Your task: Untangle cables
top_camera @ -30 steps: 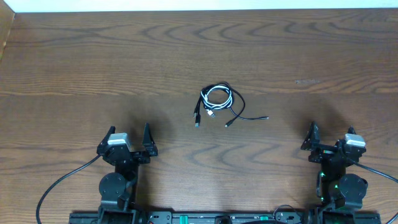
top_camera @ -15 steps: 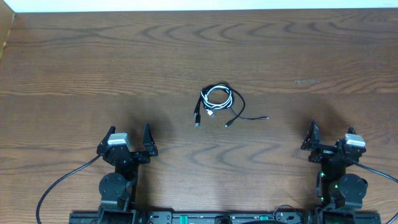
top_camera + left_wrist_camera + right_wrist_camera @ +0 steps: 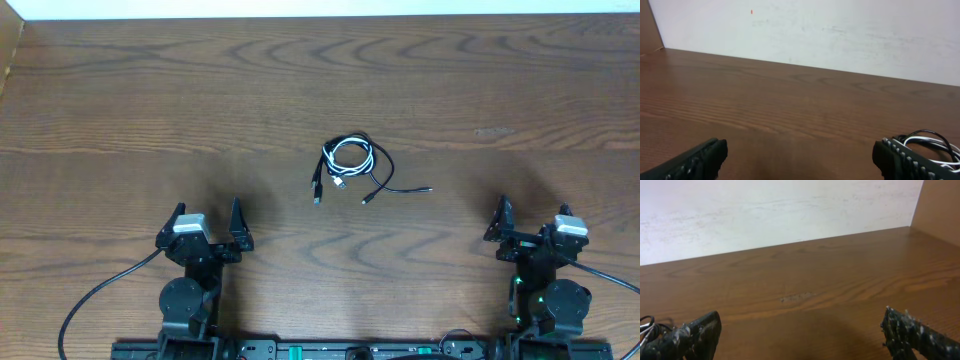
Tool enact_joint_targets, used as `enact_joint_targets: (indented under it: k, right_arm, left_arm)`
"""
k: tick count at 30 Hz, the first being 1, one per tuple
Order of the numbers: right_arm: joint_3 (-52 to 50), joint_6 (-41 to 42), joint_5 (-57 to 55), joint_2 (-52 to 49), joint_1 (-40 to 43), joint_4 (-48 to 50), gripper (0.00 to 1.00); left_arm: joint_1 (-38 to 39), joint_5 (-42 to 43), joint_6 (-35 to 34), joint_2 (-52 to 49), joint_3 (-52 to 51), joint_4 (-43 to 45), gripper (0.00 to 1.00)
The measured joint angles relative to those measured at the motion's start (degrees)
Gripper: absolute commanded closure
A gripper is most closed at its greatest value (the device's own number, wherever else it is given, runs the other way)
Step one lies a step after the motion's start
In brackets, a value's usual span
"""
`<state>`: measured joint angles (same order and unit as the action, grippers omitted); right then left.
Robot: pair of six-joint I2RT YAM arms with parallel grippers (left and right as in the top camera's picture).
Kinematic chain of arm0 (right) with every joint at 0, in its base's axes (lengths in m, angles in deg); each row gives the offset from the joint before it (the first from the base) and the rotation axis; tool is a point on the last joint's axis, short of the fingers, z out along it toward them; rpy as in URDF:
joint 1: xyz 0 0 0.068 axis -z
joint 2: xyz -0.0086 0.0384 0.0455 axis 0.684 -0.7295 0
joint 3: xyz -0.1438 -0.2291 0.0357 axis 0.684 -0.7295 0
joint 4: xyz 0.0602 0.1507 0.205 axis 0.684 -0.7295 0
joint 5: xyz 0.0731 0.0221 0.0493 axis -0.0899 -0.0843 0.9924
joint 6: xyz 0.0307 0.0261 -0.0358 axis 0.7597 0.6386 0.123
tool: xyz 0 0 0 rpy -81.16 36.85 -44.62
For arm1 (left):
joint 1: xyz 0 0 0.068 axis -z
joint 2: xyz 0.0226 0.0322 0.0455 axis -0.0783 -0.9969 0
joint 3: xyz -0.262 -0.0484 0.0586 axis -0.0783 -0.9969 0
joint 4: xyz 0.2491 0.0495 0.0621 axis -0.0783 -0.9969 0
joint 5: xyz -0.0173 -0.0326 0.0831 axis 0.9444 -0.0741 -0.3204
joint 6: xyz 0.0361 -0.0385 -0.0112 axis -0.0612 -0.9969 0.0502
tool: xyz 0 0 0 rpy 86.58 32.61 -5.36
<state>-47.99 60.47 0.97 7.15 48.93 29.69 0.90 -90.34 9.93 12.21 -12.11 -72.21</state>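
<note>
The cables [image 3: 331, 160] are found in a small bundle in the middle of the table [image 3: 150, 100], well apart from both claws. They are judged light, thin and floppy. The loose plug end [image 3: 427, 188] looks easiest to grab. The left gripper [image 3: 208, 210] and right gripper [image 3: 533, 212] are spread wide, with nothing held. How the cords cross inside the bundle cannot be made out.
</note>
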Motion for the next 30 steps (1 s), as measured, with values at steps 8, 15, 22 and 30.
enact_joint_targets:
  k: [8,15,22,30]
  right_arm:
    - [0.0,0.0,0.0,0.0,0.0,0.0,0.01]
    - [0.0,0.0,0.0,0.0,0.0,0.0,0.01]
    - [0.0,0.0,-0.02,0.0,-2.1,0.0,0.01]
    - [0.0,0.0,0.07,0.0,-5.7,0.0,0.01]
  left_arm:
    - [0.0,0.02,0.0,0.0,0.0,0.0,0.02]
    - [0.0,0.02,0.0,0.0,0.0,0.0,0.02]
    - [0.0,0.02,0.0,0.0,0.0,0.0,0.02]
    - [0.0,0.02,0.0,0.0,0.0,0.0,0.02]
